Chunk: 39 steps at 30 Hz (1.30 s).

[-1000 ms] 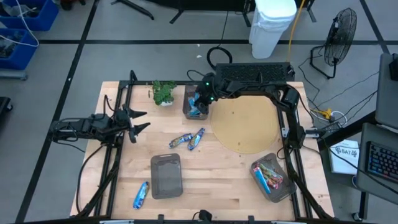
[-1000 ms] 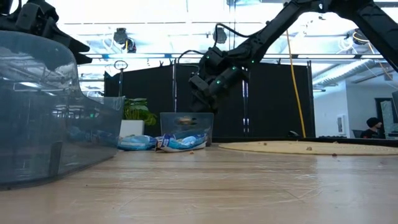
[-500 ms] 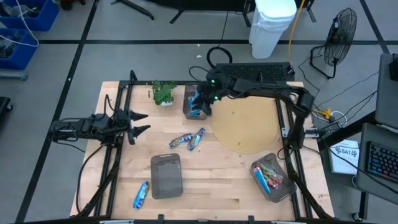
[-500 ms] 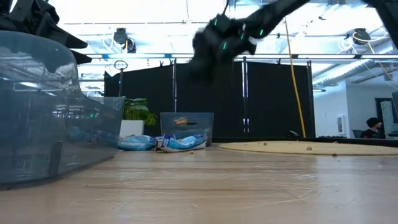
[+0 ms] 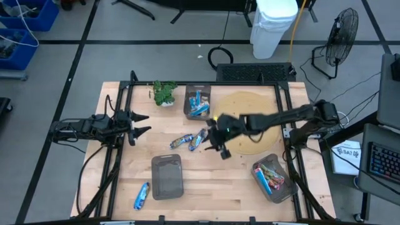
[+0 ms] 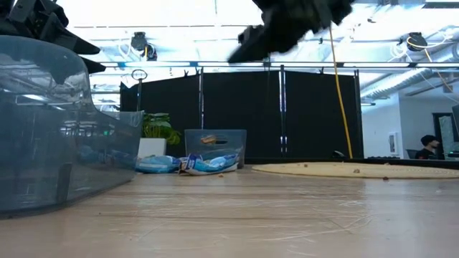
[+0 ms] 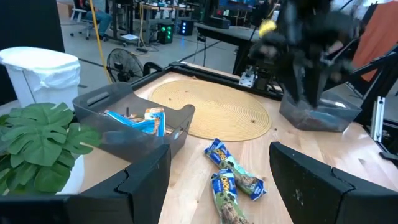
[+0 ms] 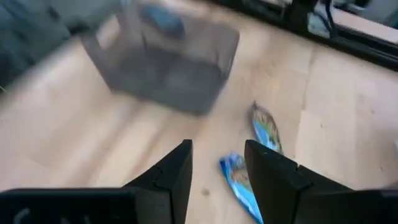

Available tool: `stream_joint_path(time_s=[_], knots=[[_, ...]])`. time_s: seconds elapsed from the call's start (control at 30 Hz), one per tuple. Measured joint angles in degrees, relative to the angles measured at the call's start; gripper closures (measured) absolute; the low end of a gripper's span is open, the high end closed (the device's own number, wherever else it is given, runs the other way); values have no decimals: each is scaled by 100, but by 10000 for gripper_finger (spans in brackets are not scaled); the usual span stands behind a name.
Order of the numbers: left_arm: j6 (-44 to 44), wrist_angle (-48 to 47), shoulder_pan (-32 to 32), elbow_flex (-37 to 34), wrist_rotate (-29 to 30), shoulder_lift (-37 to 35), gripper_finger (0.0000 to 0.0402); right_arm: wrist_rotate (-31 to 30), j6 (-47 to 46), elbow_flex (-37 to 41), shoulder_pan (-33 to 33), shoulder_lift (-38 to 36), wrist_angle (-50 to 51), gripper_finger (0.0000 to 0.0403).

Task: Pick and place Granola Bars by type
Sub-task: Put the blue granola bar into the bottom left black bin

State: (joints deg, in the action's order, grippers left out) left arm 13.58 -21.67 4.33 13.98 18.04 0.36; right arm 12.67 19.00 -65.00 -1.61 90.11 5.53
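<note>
Three dark bins sit on the table [image 5: 119, 187]: one at the far edge [image 5: 189, 110] holding blue Granola Bars [image 5: 199, 104], a bare one near the front [image 5: 167, 177], and one at the right front corner [image 5: 263, 185] holding mixed bars [image 5: 271, 177]. Two bars [image 5: 190, 140] lie loose mid-table, and one blue bar [image 5: 141, 195] lies near the front left. The right gripper [image 5: 219, 141] hangs over the two loose bars, fingers spread and grasping nothing. The left gripper [image 5: 139, 123] waits at the left side, fingers parted.
</note>
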Motion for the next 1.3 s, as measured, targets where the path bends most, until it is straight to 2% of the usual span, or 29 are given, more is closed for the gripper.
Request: stream_joint_path(time_s=[0.13, 0.27, 0.77, 0.93, 1.13, 1.3], knots=[[0, 2, -1, 0, 0, 0, 128, -1005, 204, 655, -286, 213, -1008, 261], [10, 2, -1, 2, 7, 0, 128, -1419, 220, 781, -170, 562, -1040, 259], [42, -147, -6, 4, 47, 1, 128, -1396, 693, 539, 662, 1489, -839, 258], [42, -224, -6, 4, 48, 1, 128, -1244, 722, 537, 885, 1502, -846, 258], [39, -221, -6, 4, 51, 0, 128, -1089, 719, 537, 988, 1515, -895, 258], [39, -219, -6, 4, 60, 2, 128, -858, 647, 534, 951, 1897, -1085, 258]])
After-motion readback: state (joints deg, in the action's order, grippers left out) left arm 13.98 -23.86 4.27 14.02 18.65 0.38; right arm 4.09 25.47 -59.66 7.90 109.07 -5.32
